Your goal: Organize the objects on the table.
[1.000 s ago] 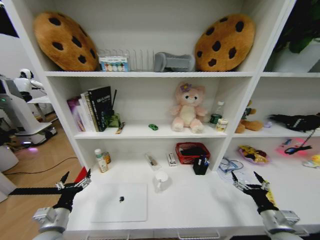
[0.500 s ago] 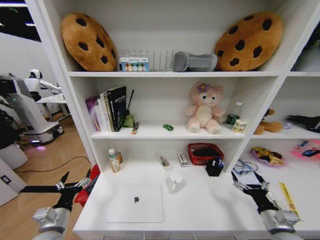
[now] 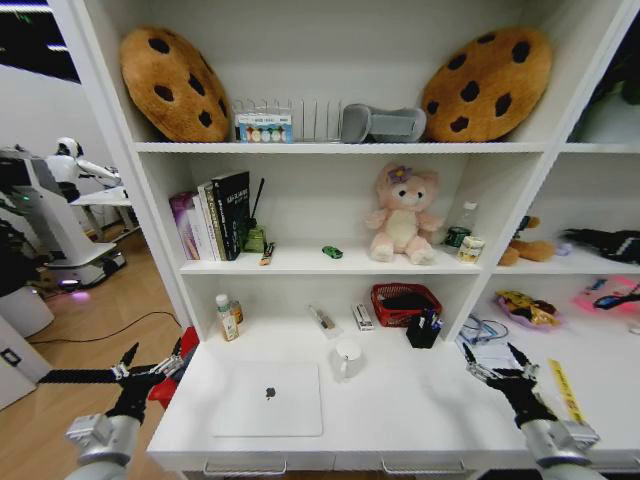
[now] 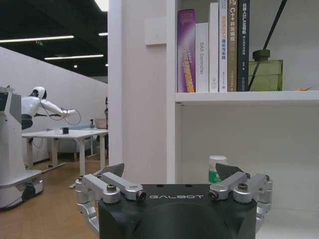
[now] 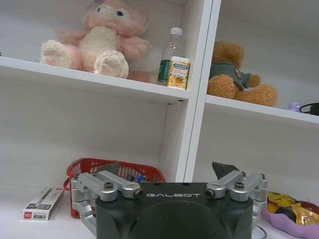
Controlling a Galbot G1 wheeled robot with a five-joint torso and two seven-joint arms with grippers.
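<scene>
A shut silver laptop (image 3: 268, 398) lies on the white table (image 3: 420, 410) near its front left. On the middle shelf, a tiny green toy car (image 3: 332, 252) sits left of the pink plush. Pens stand in a black holder (image 3: 423, 330) at the back of the table. My left gripper (image 3: 153, 352) hangs open off the table's left end, holding nothing; the left wrist view shows this left gripper (image 4: 171, 172) facing the shelf's side panel. Over the table's front right, my right gripper (image 3: 492, 355) is open and empty, and in its wrist view the right gripper (image 5: 167, 169) faces the red basket (image 5: 117, 174).
A white mug (image 3: 347, 358), a small bottle (image 3: 227, 318), a flat box (image 3: 365, 317) and a red basket (image 3: 405, 303) stand on the table. Books (image 3: 215, 215), plush toys and cookie cushions fill the shelves. Another robot (image 3: 55, 215) stands at far left.
The whole head view has shifted sideways and the table's front edge with drawer handles now shows; the camera moved. Both grippers keep their pose, open.
</scene>
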